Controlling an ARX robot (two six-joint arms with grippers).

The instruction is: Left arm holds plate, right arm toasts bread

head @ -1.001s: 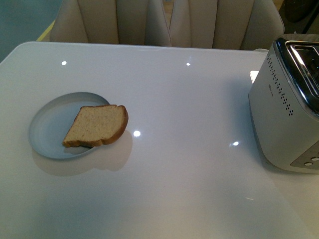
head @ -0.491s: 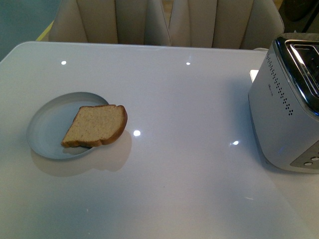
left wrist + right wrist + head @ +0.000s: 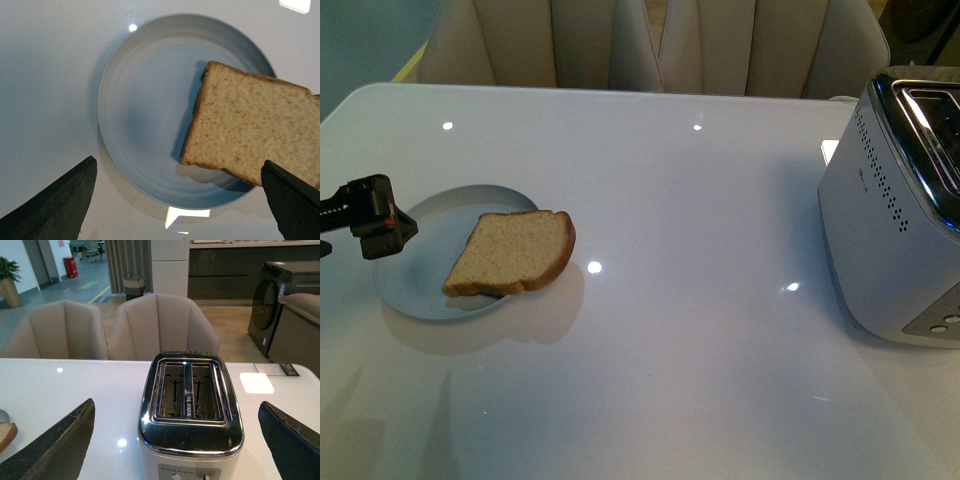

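The toaster point(image 3: 895, 215) at the table's point(image 3: 670, 330) 3 o'clock edge bears a small mark too fine to read. Its 2 slots show only wire guides. The plate point(image 3: 420, 260) holds 1 slice of bread point(image 3: 512, 252), which overhangs its 3 o'clock rim. The left gripper point(image 3: 382, 225), fingers spread, hovers at the plate's 9 o'clock rim. The right gripper point(image 3: 176, 407) is spread wide above the toaster.

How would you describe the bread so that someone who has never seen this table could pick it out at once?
Start with the white table, which has a toaster at its right edge. On the left side sits a round pale blue plate, and the bread lies partly on it, its rounded end hanging over the rim towards the toaster. It is the only brown thing there.
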